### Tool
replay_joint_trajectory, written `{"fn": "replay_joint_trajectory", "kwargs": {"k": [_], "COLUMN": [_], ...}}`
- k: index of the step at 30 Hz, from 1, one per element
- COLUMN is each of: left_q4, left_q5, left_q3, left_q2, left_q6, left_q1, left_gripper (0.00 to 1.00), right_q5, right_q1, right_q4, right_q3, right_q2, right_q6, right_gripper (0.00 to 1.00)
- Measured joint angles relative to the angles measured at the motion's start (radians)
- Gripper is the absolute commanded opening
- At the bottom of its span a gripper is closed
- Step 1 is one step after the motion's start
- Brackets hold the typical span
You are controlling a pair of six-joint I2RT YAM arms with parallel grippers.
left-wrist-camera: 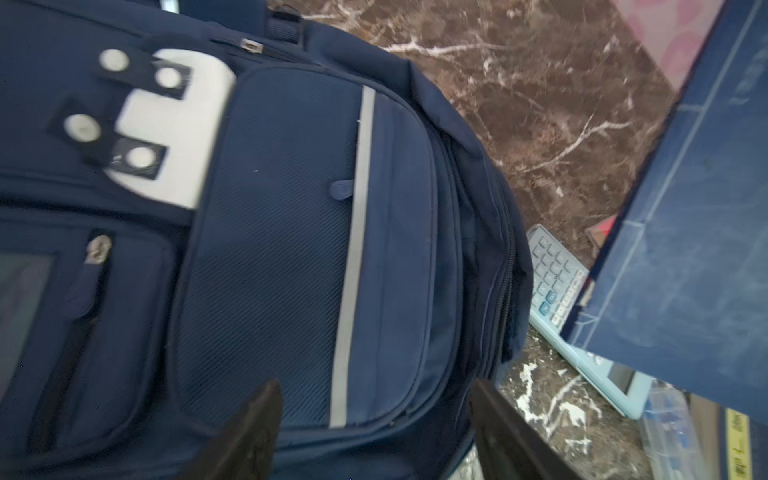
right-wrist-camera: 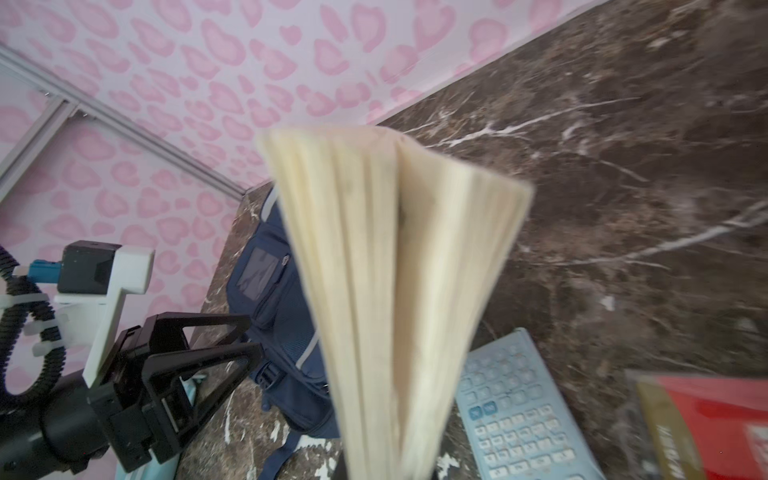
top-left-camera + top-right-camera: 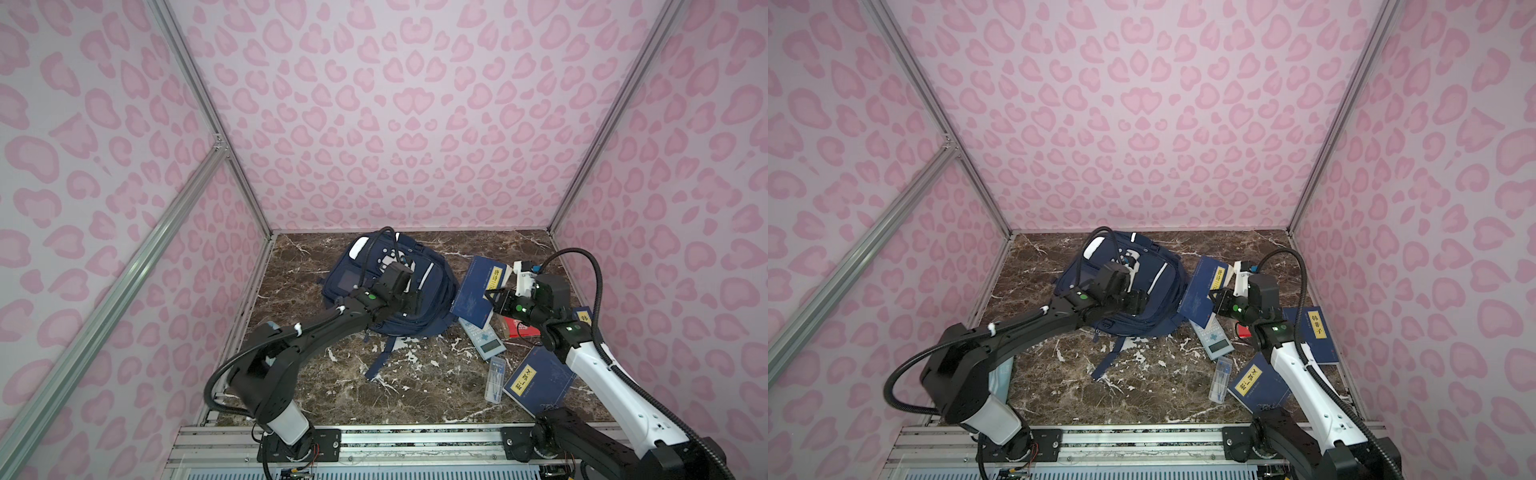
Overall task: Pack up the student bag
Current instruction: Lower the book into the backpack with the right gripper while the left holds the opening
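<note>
In both top views the light is bright, soft and even; the pink walls [image 3: 415,104] behind the student bag [image 3: 343,282] look pale, and shadows around the bag are faint. The metal posts [image 3: 203,104] lean outward toward the picture edges. In the left wrist view the bag is slightly smeared. In the right wrist view the book [image 2: 395,291] in front of the bag is strongly blurred, and the calculator [image 2: 519,415] beside it is soft.

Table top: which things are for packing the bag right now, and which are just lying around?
In the job now: student bag; held blue book; right gripper shut on it.
Lying about, maybe packed later: calculator; clear pen case; red book; front blue book; side blue book.
</note>
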Motion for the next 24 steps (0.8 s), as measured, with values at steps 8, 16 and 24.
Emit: {"fn": "replay_joint_trajectory", "kwargs": {"k": [8, 16, 24], "left_q4": [-0.101, -0.172, -0.251], "left_q5": [-0.105, -0.135, -0.006], "left_q3": [0.309, 0.388, 0.325], "left_q2": [0.350, 0.418, 0.118], "left_q6": [0.111, 0.147, 0.129], "left_q1": [-0.032, -0.036, 0.054], "left_gripper": [0.75, 0.04, 0.03], "right_q5": [-0.002, -0.097, -0.193], "right_q1": [-0.123, -0.130, 0.082], "right_q4": [-0.071, -0.050, 0.212], "right_q3": [-0.025, -0.051, -0.095], "right_q2": [-0.032, -0.008, 0.095], "right_q6": [-0.012, -0.002, 0.219], "right_gripper": [0.00, 0.00, 0.00]}}
